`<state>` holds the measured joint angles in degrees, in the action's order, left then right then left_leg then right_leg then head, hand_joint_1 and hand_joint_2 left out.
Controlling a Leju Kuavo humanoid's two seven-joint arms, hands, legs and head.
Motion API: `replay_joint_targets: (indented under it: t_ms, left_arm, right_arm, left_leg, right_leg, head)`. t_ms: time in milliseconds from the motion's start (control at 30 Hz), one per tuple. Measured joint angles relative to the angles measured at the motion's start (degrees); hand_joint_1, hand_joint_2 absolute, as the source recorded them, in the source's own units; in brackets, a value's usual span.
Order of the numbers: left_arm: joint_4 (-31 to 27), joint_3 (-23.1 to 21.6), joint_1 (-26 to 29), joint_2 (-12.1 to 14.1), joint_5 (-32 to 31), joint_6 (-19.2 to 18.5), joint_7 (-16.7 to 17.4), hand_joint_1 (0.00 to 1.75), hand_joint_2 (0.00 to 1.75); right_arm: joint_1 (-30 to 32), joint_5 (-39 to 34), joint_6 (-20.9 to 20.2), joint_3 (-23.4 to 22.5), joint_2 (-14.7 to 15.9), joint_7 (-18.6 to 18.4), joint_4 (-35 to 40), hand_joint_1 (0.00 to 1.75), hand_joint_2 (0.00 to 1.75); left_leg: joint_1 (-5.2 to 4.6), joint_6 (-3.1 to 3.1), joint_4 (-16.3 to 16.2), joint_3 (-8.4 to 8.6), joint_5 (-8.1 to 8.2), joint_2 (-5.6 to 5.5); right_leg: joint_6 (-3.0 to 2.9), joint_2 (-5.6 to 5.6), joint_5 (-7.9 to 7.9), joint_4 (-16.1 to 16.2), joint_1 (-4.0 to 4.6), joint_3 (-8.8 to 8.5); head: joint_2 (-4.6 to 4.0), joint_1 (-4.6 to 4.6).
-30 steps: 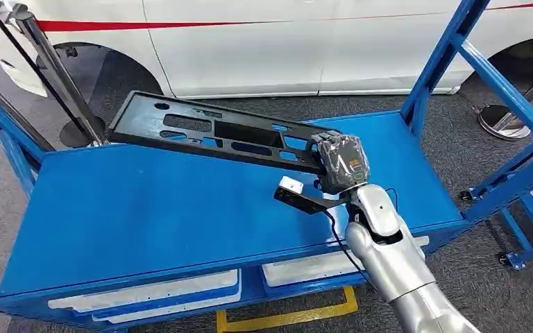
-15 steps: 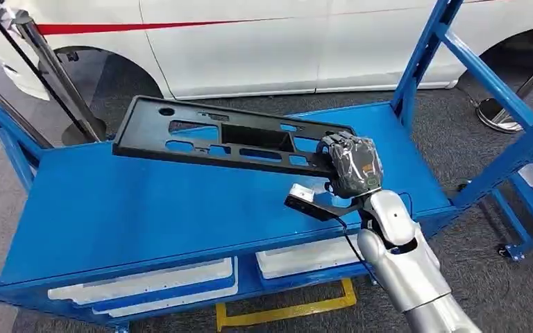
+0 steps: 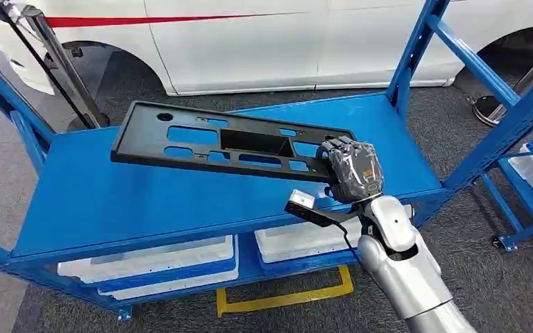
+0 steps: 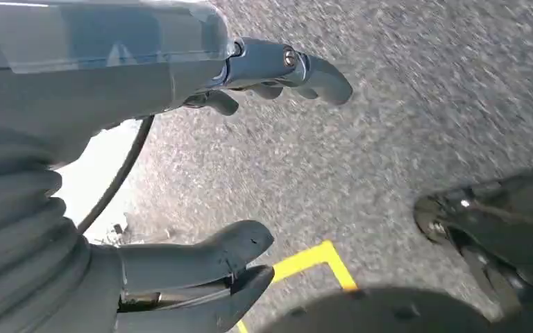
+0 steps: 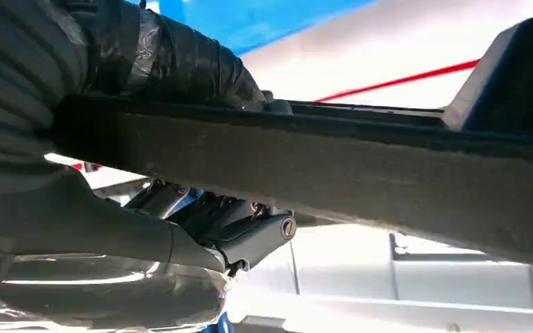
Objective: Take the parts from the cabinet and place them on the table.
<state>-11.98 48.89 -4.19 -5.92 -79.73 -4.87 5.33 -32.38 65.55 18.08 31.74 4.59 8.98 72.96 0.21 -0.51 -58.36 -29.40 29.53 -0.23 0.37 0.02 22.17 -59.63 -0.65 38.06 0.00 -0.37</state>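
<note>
Right hand (image 3: pixel 352 170) grips the near right end of the black panel (image 3: pixel 222 142), held over the blue table (image 3: pixel 146 201) toward its right edge. Lower it level so the far end lands first. In the left wrist view, the left hand (image 4: pixel 180 173) hangs empty, fingers apart, over floor.

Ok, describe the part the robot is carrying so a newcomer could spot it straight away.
Find the blue shelf table in front of the white car. Above its top, the right hand grips one end of a long black plastic panel. It is flat and rectangular, pierced with rectangular cutouts, and the only black part over the blue surface.
</note>
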Motion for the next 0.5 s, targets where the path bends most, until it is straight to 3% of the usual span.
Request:
replay_joint_targets:
  t_ms: [33,67,100,167,200,233,267,333,367,400,433,500]
  left_arm:
    - [0.00,0.00,0.02,-0.04,-0.05,0.00,0.24,0.00,1.75]
    - [0.00,0.00,-0.08,-0.18,-0.09,0.00,0.29,0.00,1.75]
    - [0.00,0.00,-0.11,-0.15,-0.15,-0.07,0.35,0.00,1.75]
    - [0.00,0.00,-0.08,-0.15,-0.18,-0.13,0.40,0.00,1.75]
    - [0.00,0.00,-0.08,-0.15,-0.18,-0.13,0.46,0.00,1.75]
    - [0.00,0.00,-0.08,-0.15,-0.18,-0.15,0.51,0.00,1.75]
    - [0.00,0.00,-0.07,-0.15,-0.18,-0.15,0.57,0.00,1.75]
    - [0.00,0.00,-0.09,-0.18,-0.18,-0.15,0.77,0.00,1.75]
    - [0.00,0.00,-0.10,-0.20,-0.18,-0.15,0.85,0.00,1.75]
    - [0.02,0.00,-0.06,-0.35,-0.18,-0.17,0.92,0.00,1.75]
    - [0.02,0.00,-0.02,-0.40,-0.22,-0.17,1.07,0.00,1.75]
    - [0.02,0.00,-0.03,-0.39,-0.24,-0.20,1.18,0.00,1.75]
  right_arm:
    - [-0.01,0.00,-0.07,0.00,0.02,0.04,0.00,1.75,1.75]
    - [0.02,-0.02,-0.22,0.00,0.13,0.11,0.02,1.75,1.75]
    - [-0.01,-0.07,-0.53,0.00,0.13,0.20,0.02,1.75,1.75]
    - [0.06,-0.11,-0.55,0.00,0.17,0.20,0.11,1.75,1.75]
    - [0.11,-0.11,-0.55,0.00,0.17,0.20,0.13,1.75,1.75]
    - [0.22,-0.13,-0.57,0.00,0.18,0.20,0.16,1.75,1.75]
    - [0.30,-0.15,-0.57,0.00,0.17,0.20,0.16,1.75,1.75]
    - [0.31,-0.31,-0.61,0.00,0.22,0.20,0.42,1.75,1.75]
    - [0.28,-0.37,-0.61,0.00,0.24,0.20,0.70,1.75,1.75]
    - [0.23,-0.44,-0.66,0.00,0.24,0.20,1.05,1.75,1.75]
    - [0.24,-0.57,-0.70,0.00,0.24,0.20,1.45,1.75,1.75]
    - [0.13,-0.79,-0.81,0.00,0.28,0.22,1.55,1.75,1.75]
  left_leg:
    - [0.43,-0.47,0.96,-0.38,-0.97,0.11]
    - [0.62,-0.87,1.13,-0.42,-1.79,0.56]
    - [0.62,-1.56,1.20,-1.20,-2.44,0.59]
    - [0.44,-1.81,1.13,-2.81,-3.67,0.65]
    - [0.37,-1.77,1.01,-3.72,-4.27,0.68]
    - [0.33,-1.72,0.82,-4.59,-4.80,0.69]
    - [0.30,-1.66,0.61,-5.38,-5.22,0.71]
    - [0.23,-1.49,-0.03,-7.03,-6.05,0.70]
    - [0.17,-1.34,-0.30,-7.50,-6.40,0.68]
    - [-0.17,-1.00,-0.52,-7.93,-6.71,0.62]
    - [-0.06,-0.65,-0.40,-7.99,-7.32,0.67]
    - [0.28,0.06,0.12,-8.11,-8.46,0.71]
  right_leg:
    - [0.59,0.16,-0.48,0.18,0.40,0.09]
    - [0.66,0.27,1.48,-0.59,0.06,0.72]
    - [0.69,0.17,4.82,-2.95,0.01,1.46]
    - [0.98,0.15,11.34,-11.22,-0.12,3.48]
    - [1.15,0.15,12.73,-15.06,-0.12,4.24]
    - [1.20,0.14,12.14,-16.96,-0.12,4.07]
    - [1.18,0.15,10.53,-16.54,-0.11,2.93]
    - [0.70,0.15,6.67,-9.79,-0.06,-2.60]
    - [0.13,0.17,6.50,-4.93,0.15,-6.23]
    - [-0.44,0.08,8.47,-0.11,0.51,-9.29]
    - [-0.43,-0.07,8.75,1.37,0.49,-9.91]
    - [-0.86,0.02,7.97,1.40,0.89,-9.15]
  head:
    - [0.00,0.04]
    - [0.00,0.02]
    - [0.00,0.11]
    - [0.00,0.09]
    - [0.00,0.09]
    - [0.00,0.09]
    - [0.00,0.09]
    - [0.00,0.09]
    - [0.00,0.09]
    - [0.00,0.07]
    - [0.00,-0.04]
    - [0.00,0.04]
